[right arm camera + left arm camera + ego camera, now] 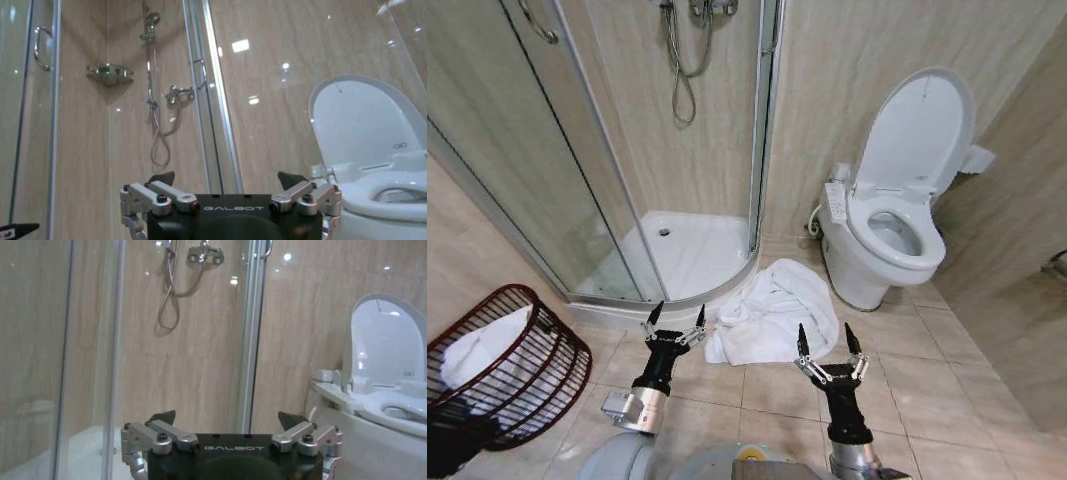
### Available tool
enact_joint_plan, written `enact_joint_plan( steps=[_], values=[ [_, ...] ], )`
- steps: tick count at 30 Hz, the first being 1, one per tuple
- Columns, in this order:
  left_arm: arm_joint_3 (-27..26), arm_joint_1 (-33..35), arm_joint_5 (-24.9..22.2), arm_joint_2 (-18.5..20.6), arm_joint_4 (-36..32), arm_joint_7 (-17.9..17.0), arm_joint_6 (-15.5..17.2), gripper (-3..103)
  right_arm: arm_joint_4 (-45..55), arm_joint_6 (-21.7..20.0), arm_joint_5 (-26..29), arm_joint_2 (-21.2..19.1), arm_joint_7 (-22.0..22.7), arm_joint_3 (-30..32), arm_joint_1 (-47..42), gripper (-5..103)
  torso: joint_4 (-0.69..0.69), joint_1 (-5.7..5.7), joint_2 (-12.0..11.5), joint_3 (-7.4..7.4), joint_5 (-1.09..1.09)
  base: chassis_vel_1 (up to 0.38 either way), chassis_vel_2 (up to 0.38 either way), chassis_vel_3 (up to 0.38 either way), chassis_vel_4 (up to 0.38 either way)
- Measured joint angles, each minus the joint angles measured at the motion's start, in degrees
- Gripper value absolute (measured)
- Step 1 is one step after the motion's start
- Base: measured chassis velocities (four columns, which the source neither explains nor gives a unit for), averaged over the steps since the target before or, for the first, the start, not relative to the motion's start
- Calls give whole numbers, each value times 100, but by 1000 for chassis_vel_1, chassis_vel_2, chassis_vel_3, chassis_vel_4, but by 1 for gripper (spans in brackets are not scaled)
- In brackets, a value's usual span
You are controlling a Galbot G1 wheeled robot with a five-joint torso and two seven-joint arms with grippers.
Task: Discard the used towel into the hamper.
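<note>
**Both grippers empty above the floor, towel just ahead**

The left gripper (677, 318) hangs over the tiled floor (947, 380) with its two fingers spread apart and nothing between them. The right gripper (828, 338) is beside it, toward 3 o'clock, also with fingers apart and empty. In the left wrist view the left gripper (227, 419) points at the glass shower cabin (87, 340), and in the right wrist view the right gripper (227, 179) faces the wall with the toilet (373, 165) at its side.

The used towel (772, 315) lies crumpled on the floor between the two grippers and a little beyond them. From the left gripper it lies at about 2 o'clock, just beside the fingertips. From the right gripper it lies at about 11 o'clock, also just beside. Its long axis runs roughly from 7 o'clock to 1 o'clock, from the low corner near the left gripper up toward the toilet base. I judge that both arms are about equally near; the low left corner is closer to the left one.

The hamper (502, 365) stands at 8 o'clock from the left gripper, well apart from the towel, and something white already lies inside it. Because the hamper is on the left side, I think the left arm has the shorter way for the carrying.
</note>
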Motion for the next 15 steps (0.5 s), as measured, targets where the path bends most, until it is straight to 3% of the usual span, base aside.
enact_joint_plan(
  steps=[11, 15],
  values=[
    [2, 0, 0, -3, 0, 0, 0, 100, -73, 7, 20, -1, -6, 16, 34, 100, 1, 0, 2, 2, 2, -133, -122, 136, 127],
    [4, 0, 0, -6, 0, 1, 0, 100, -155, 247, 289, -2, -496, 99, 108, 100, 1, 0, 3, 3, 4, -152, -152, 145, 135]
  ],
)
